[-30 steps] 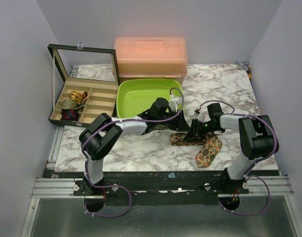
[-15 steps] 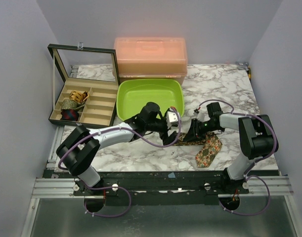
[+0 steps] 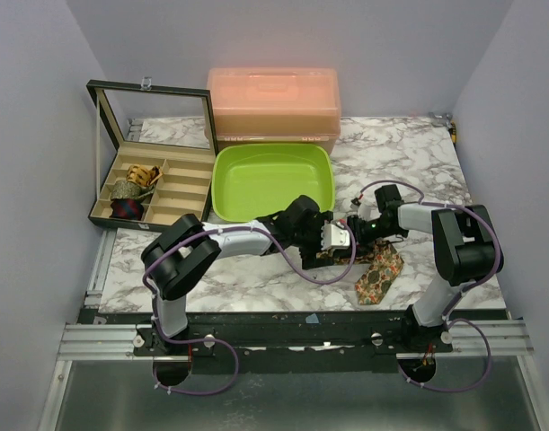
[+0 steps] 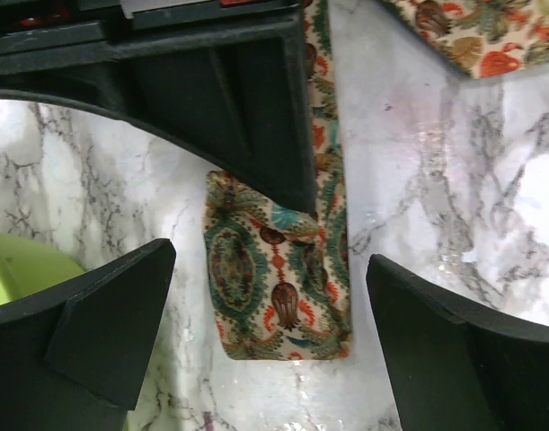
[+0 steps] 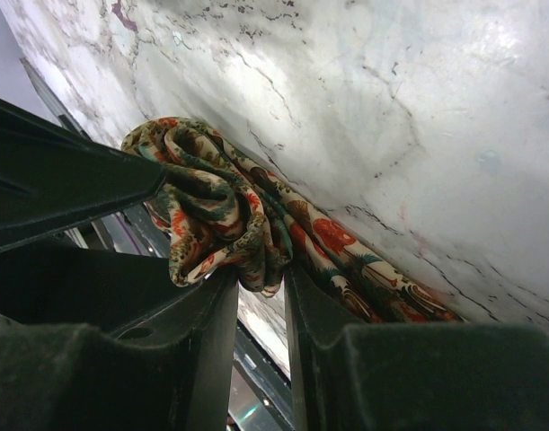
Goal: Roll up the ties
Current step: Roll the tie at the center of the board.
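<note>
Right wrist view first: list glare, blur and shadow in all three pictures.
Right wrist view: bright sheen on the marble table, bunched tie sharp, near foreground dark and blurred. Left wrist view: glare patch on the marble right of the tie, pattern crisp. Top external view: even, diffuse light, no glare.

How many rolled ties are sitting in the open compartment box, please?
3, all in the box's left column: an orange one at the back, a pale one in the middle, a dark one nearest.
</note>
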{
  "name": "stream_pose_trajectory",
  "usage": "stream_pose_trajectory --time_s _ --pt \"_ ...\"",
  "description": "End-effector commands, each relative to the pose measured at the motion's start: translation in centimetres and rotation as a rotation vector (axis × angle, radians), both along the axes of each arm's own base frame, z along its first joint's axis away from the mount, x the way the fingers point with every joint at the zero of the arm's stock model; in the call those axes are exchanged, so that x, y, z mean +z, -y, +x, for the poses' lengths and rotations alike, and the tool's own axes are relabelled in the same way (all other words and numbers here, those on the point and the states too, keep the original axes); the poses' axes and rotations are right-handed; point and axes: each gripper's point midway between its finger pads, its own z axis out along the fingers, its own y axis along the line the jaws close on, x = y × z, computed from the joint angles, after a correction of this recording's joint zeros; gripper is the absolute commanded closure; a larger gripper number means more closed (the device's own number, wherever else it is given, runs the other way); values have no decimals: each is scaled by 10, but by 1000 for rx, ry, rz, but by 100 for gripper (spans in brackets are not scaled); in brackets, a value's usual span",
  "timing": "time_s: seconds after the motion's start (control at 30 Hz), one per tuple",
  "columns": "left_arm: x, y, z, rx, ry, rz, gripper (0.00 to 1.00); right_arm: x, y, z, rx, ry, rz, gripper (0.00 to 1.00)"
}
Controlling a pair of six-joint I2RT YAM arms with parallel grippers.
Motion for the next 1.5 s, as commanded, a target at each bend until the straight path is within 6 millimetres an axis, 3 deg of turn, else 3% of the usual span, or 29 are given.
stream_pose_trajectory --time_s 0.0,0.2,0.37,0.5,0.6,0.67,0.77,0.93,1.03,1.13,1.3,1.4,1.47 --pt "-3 6 18 22 77 31 2 -1 -2 -1 21 -12 5 71" --pt "-20 3 -10 -87 -20 66 11 3 -6 4 24 -1 37 70" --pt "-43 -8 -16 -69 -63 140 32 12 -12 7 16 6 94 67" --pt "-56 -20 -16 -67 -43 179 58 21 -14 3 24 5 114 56" --pt "-60 -25 -18 -71 -39 194 65 32 -13 2 39 22 118 41" --pt "-60 -25 -18 -70 -43 196 65 40 -15 3 40 32 128 35" --pt "-58 -23 -18 -65 -45 186 66 44 -17 8 19 27 142 32" --pt "-59 -21 -16 -50 -64 198 60 35 -18 7 -5 -28 145 31" --pt "-59 -22 -17 -44 -70 196 59 15 -9 5 -6 -43 56 55" --pt "-60 -25 -15 -23 -86 202 59 -5 2 3 26 -64 -41 67" --pt "-60 -34 -12 -4 -93 202 58 -18 8 7 51 -62 -88 72" --pt "-53 -28 -11 -5 -93 180 39 -22 5 11 43 -63 -77 74" --pt "-45 -18 -8 1 -106 150 31 -24 4 11 44 -71 -75 74"
